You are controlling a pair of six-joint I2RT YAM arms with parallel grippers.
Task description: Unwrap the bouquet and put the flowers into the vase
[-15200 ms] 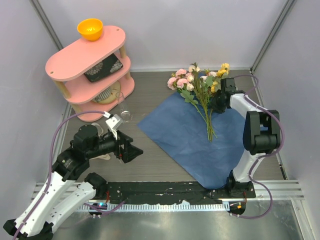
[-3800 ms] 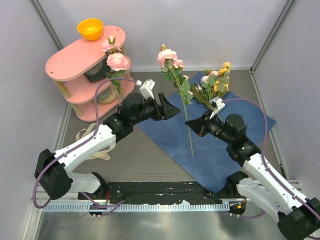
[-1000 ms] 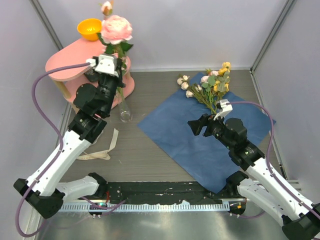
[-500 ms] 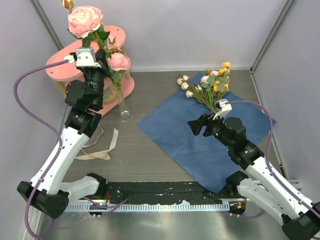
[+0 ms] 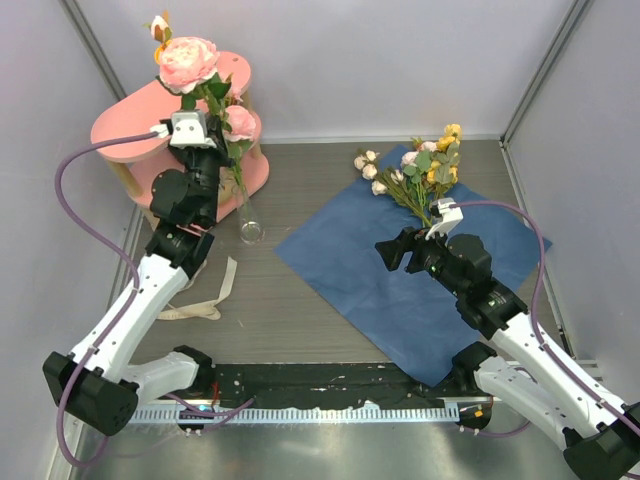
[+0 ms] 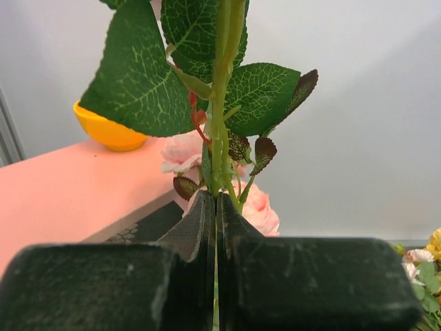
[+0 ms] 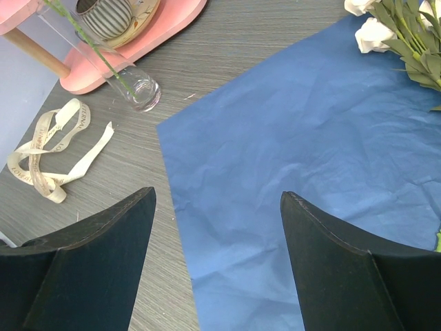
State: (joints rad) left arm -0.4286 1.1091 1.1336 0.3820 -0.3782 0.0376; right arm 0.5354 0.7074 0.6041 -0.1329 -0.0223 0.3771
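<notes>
Grey wood-grain table (image 5: 300, 310). Pink shelf (image 5: 130, 125) stands far left. Clear vase (image 5: 247, 215) upright just beside shelf base. Cream ribbon (image 5: 228, 276) loose on wood near vase. Blue paper (image 5: 400, 280) spread flat right of centre. Flowers (image 5: 425, 175) lie across its far corner, cream blooms on bare wood.

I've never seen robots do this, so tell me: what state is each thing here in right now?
left fingers: shut on the stem of the pink flower.
right fingers: open, empty, over the blue paper.
pink flower: held upright.
vase: standing, a green stem inside.
blue paper: unwrapped, spread flat.
ribbon: untied, lying loose.
other flowers: lying on the blue paper.
</notes>
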